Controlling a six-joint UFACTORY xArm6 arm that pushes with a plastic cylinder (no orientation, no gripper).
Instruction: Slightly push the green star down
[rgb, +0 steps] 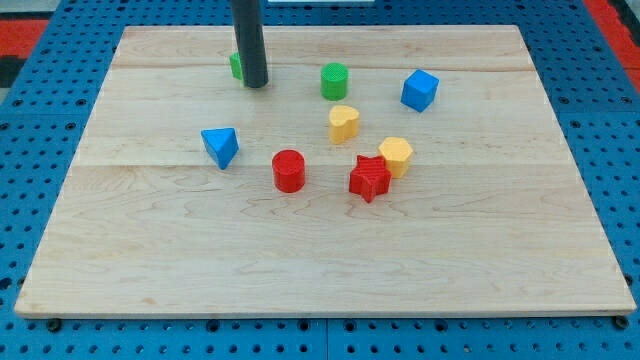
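The green star (236, 66) lies near the view's top left of the wooden board (320, 250). It is mostly hidden behind my dark rod; only a green sliver shows at the rod's left side. My tip (256, 84) rests on the board right at the star's lower right side, touching or nearly touching it.
A green cylinder (334, 81) and a blue cube (420, 90) lie to the right of my tip. A yellow heart (344, 123), a yellow hexagon (396, 156), a red star (369, 178), a red cylinder (288, 170) and a blue triangle (220, 146) lie below.
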